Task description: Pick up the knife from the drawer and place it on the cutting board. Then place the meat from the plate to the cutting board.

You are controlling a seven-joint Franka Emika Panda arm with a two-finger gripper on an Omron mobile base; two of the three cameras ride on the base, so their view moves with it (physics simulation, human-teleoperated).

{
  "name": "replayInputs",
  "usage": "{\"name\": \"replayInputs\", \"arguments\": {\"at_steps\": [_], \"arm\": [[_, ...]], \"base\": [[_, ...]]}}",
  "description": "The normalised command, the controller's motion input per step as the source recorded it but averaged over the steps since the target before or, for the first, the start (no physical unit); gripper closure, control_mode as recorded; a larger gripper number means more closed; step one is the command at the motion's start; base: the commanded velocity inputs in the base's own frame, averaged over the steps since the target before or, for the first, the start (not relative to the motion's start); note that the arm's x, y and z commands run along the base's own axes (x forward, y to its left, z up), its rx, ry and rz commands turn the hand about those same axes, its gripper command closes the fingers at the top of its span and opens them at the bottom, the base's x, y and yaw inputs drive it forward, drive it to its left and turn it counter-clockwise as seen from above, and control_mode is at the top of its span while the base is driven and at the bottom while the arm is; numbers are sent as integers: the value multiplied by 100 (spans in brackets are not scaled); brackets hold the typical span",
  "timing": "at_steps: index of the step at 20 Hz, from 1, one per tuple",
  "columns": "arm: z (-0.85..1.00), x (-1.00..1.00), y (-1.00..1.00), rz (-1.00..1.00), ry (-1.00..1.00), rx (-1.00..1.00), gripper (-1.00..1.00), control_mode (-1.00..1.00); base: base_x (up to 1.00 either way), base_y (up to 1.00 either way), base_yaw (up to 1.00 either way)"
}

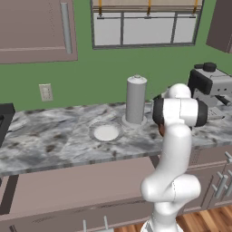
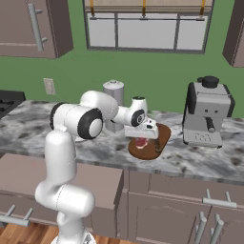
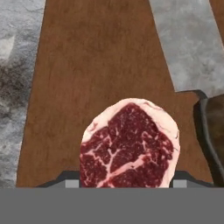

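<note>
1. Meat (image 3: 130, 146): one slab is seen in the hand view, held between the finger tips of the gripper (image 2: 144, 139), which are closed against its two sides; it hangs just above the board (image 3: 100, 70).
2. One drawer (image 1: 77, 186) is seen pulled out below the counter edge, nearest the base in both base views.
3. Metal bar handles are seen on the cabinet fronts at the right of the drawer; at least three can be counted in the right base view.
4. One plate (image 1: 106, 132) is seen on the counter (image 1: 45, 136), bare on top, well to the left of the board.
5. One board is seen in the right base view, under the gripper, near the counter's front edge.
6. One knife (image 3: 188, 48) is seen lying on the board, its grey blade beside the meat and its dark handle at the right edge of the hand view.
7. One canister (image 1: 136, 99) is seen upright just behind the plate.
8. One coffee machine (image 2: 207, 114) is seen on the counter, to the right of the board.
9. One wall socket (image 1: 45, 92) and one window (image 2: 145, 26) are seen on the green wall, farthest back.
</note>
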Motion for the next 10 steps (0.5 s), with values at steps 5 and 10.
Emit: {"name": "replayInputs", "arguments": {"at_steps": [5, 10], "arm": [[-34, 0, 0, 4, 1, 0, -100, -100], [-32, 0, -3, 3, 1, 0, -100, -100]], "base": [[0, 0, 0], [0, 0, 0]]}}
